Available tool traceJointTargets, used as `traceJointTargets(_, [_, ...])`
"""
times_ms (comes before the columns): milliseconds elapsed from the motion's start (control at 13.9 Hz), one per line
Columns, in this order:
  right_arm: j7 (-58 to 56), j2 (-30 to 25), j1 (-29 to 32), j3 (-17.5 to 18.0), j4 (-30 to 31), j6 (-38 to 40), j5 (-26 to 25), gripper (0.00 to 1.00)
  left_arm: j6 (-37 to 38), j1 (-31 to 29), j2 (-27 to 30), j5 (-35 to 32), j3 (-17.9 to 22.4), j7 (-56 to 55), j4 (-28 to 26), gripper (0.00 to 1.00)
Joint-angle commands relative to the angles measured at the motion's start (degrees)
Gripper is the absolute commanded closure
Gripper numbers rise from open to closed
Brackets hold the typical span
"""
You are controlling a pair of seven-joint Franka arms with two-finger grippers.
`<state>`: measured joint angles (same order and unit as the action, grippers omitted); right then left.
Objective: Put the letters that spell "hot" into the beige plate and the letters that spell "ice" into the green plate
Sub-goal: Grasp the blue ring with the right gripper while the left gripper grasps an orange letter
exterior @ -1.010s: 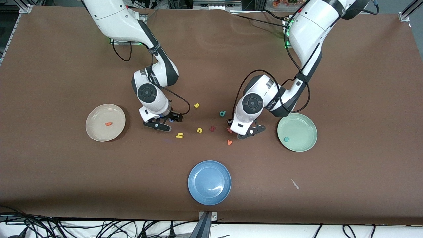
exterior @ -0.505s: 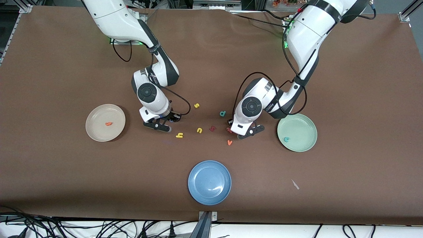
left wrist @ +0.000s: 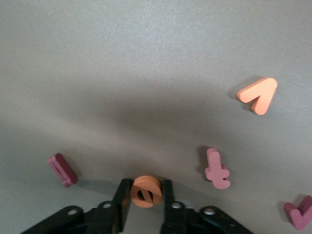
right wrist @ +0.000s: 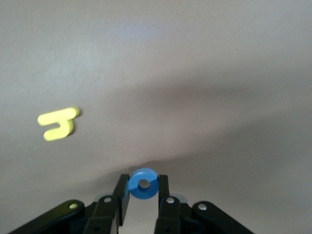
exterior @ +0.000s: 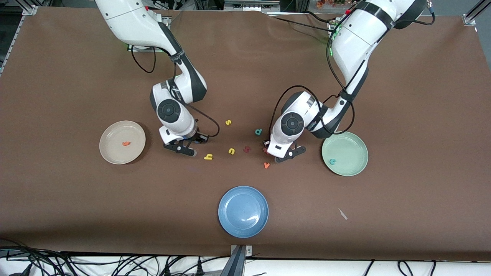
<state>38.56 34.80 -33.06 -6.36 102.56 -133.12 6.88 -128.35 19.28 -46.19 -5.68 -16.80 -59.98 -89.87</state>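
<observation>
The right pincer grips the blue o low over the worktop, the beige plate just to its outer side, while the left pincer seems closed on the orange e, the green plate beside it.
</observation>
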Motion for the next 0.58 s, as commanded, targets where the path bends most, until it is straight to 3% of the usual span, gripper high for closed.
traceJointTargets(0, [-7.9, -2.6, -0.2, -4.6, -0.9, 6.9, -1.0, 0.85, -0.2, -0.2, 0.0, 0.4, 0.1, -0.5, -0.3, 1.0])
traceJointTargets(289, [-23.3, -9.3, -0.1, -12.4, 7.3, 6.4, -0.9, 0.85, 5.0, -1.6, 2.3, 0.1, 0.5, 1.9, 0.6, 1.0])
traceJointTargets(505, [-34.7, -13.7, -0.1, -18.5, 15.2, 1.1, -0.6, 0.84, 11.0, -5.7, 6.1, -0.4, 0.2, 10.9, 0.6, 1.0])
